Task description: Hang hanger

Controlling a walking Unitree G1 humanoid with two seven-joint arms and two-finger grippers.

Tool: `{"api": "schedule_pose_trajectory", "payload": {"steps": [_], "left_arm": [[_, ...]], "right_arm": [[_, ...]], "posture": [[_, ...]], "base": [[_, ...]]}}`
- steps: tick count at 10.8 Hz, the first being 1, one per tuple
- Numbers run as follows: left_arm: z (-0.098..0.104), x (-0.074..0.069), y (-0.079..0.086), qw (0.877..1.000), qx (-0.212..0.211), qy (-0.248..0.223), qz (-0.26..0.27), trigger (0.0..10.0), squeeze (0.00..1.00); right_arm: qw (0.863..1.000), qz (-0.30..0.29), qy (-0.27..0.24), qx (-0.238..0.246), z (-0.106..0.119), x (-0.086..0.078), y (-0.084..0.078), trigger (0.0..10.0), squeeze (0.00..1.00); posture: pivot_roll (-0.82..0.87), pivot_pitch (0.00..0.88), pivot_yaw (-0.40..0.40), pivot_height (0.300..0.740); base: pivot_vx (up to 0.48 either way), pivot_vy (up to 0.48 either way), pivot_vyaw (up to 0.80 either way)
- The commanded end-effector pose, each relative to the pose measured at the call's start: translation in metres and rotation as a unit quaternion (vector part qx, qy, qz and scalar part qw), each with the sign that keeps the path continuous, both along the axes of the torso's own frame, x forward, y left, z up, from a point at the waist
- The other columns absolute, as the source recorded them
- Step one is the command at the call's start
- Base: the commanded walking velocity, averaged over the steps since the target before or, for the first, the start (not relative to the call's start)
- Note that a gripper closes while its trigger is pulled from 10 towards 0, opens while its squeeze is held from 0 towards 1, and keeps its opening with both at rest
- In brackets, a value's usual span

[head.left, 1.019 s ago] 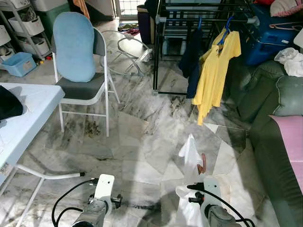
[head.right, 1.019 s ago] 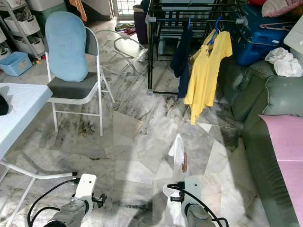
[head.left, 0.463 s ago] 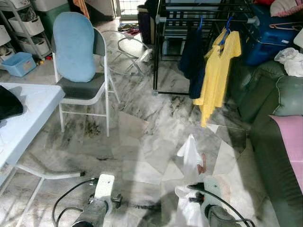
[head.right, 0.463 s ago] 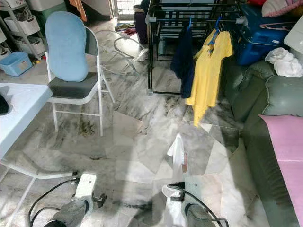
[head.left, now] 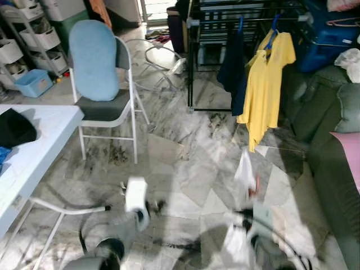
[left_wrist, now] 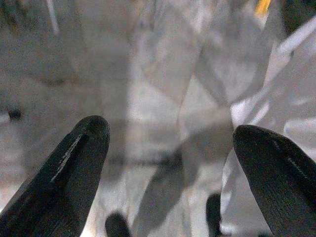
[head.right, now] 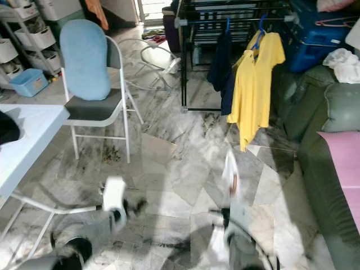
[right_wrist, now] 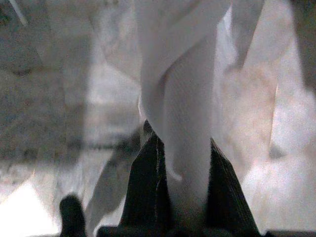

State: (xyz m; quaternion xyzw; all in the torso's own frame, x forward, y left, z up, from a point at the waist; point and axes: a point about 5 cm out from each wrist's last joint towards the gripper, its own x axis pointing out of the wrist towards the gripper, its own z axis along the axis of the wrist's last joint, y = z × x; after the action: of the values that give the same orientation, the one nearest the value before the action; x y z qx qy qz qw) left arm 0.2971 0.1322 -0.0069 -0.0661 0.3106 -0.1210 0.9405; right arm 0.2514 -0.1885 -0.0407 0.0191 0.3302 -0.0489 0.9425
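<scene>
While we are moving our arms, the head views are blurring low down, and the whole scene is sitting differently than a moment ago, so the camera is moving, not the furniture. In the left eye view the rack is standing across the marble floor (head.left: pixel 185 140) with a yellow shirt (head.left: pixel 264 84) and a dark garment (head.left: pixel 232 67) hanging from its rail on blue hangers. Our right gripper (head.left: pixel 247 216) is carrying a white garment (head.left: pixel 246 174) upright, a reddish bit of the hanger (head.left: pixel 256 184) peeking beside it. Our left arm is now raised higher than before, its white wrist block smeared by motion.

In the right eye view we are seeing the same layout: the folding chair (head.right: pixel 93 84) with its blue cushion beside the white desk (head.right: pixel 28 140), the green sofa (head.right: pixel 332 112) on the right, and the rack well apart from us yet.

In the left wrist view the left gripper (left_wrist: pixel 170 163) is holding its jaws wide over bare floor, gripping nothing.

In the right wrist view the right jaws are clamping narrowly around a fold of white cloth.

We judge the carry is under way and the hanging itself not yet begun.
</scene>
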Motion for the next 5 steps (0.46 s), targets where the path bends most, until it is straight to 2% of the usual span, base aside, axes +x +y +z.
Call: {"api": "schedule_pose_trajectory", "payload": {"steps": [1,2,3,4,5], "left_arm": [[0.023,0.02,0.005,0.999,0.002,-0.051,-0.011,10.0,0.0],[0.039,0.034,0.011,0.996,0.025,-0.084,-0.023,10.0,0.0],[0.049,0.041,0.015,0.994,0.028,-0.099,-0.028,10.0,0.0],[0.073,0.055,0.024,0.986,0.038,-0.151,-0.053,10.0,0.0],[0.079,0.059,0.03,0.985,0.036,-0.163,-0.046,10.0,0.0]], "right_arm": [[0.994,0.028,-0.093,-0.046,0.036,0.037,-0.007,10.0,0.0],[0.987,0.042,-0.145,-0.06,0.059,0.055,-0.014,10.0,0.0],[0.982,0.046,-0.168,-0.072,0.071,0.064,-0.017,10.0,0.0],[0.969,0.057,-0.232,-0.067,0.099,0.081,-0.021,10.0,0.0],[0.963,0.073,-0.252,-0.063,0.105,0.082,-0.019,10.0,0.0]], "posture": [[-0.15,0.044,0.06,0.74],[-0.15,0.054,0.052,0.74],[-0.15,0.062,0.046,0.74],[-0.14,0.075,0.038,0.74],[-0.14,0.078,0.037,0.74]], "base": [[0.0,0.0,0.0],[0.0,0.0,0.0],[0.0,0.0,0.0],[0.0,0.0,0.0],[0.0,0.0,0.0]]}}
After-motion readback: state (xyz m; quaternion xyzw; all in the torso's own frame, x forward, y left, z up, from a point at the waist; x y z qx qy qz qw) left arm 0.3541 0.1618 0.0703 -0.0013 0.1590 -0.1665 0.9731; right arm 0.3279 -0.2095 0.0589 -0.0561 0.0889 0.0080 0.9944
